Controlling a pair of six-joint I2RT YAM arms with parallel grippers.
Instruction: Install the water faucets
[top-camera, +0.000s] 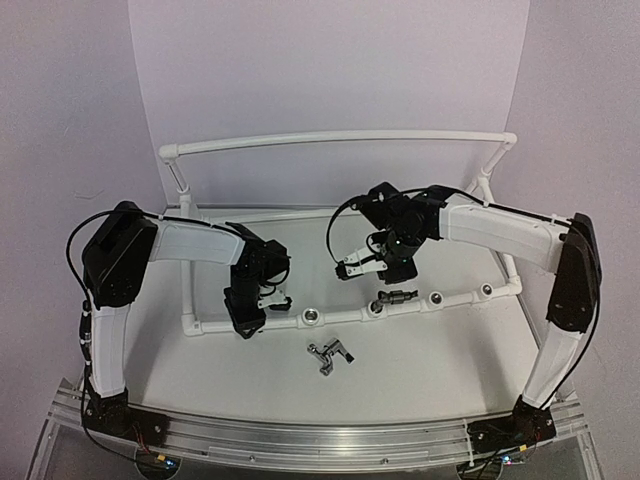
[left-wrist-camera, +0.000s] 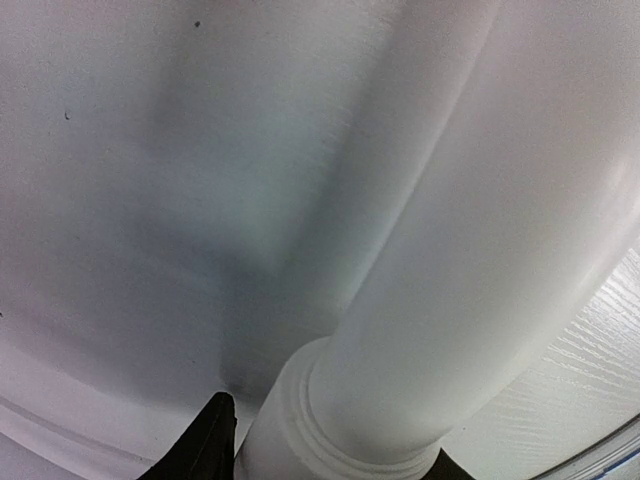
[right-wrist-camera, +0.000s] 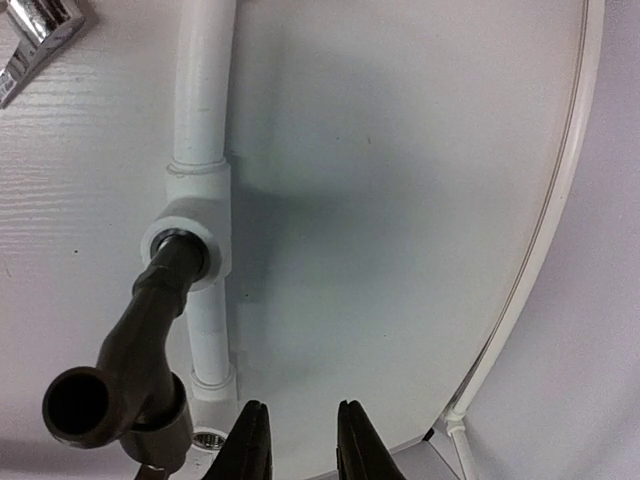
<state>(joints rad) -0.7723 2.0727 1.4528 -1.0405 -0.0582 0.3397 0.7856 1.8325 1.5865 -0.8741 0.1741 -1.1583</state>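
Fingers (right-wrist-camera: 252, 445) of the right gripper (right-wrist-camera: 300, 412) stand a little apart with nothing between them. They hang at the bottom of the right wrist view, just right of the fitted faucet (right-wrist-camera: 140, 330) and not touching it. That dark grey piece has its stem in a silver-ringed socket (right-wrist-camera: 170, 228) of the white pipe frame (right-wrist-camera: 205, 100), and its round open end points to the lower left. In the top view it sits on the front rail, right of centre. The loose faucet (top-camera: 330, 354) lies on the table (top-camera: 430, 370) below the rail, near the bottom centre, apart from both arms. The left gripper (top-camera: 248, 312) is at the left of the front rail — its black fingertips (left-wrist-camera: 212, 445) sit on either side of the pipe, clamped on it.
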